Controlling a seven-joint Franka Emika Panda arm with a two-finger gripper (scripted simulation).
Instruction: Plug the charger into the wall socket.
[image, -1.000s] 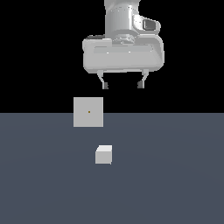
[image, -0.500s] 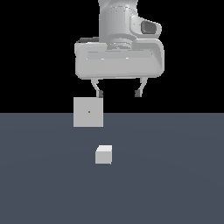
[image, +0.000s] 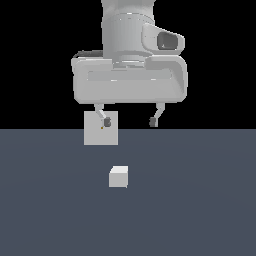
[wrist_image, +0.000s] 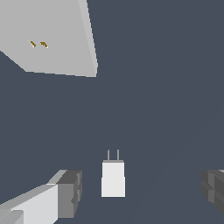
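The approach-to-grasp step seems in hand: the gripper (image: 129, 121) hangs with fingers spread wide and empty above the charger (image: 118, 177), which lies on the floor apart from the wall socket (image: 101, 128), so next it must descend and close on the charger.

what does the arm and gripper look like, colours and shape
The arm is a glossy white, rounded column with a dark oval recess on one side. The gripper has a wide, pale-grey, rounded-box body and two thin fingers with dark grey ribbed pads, seen close in the wrist view. No markings show.
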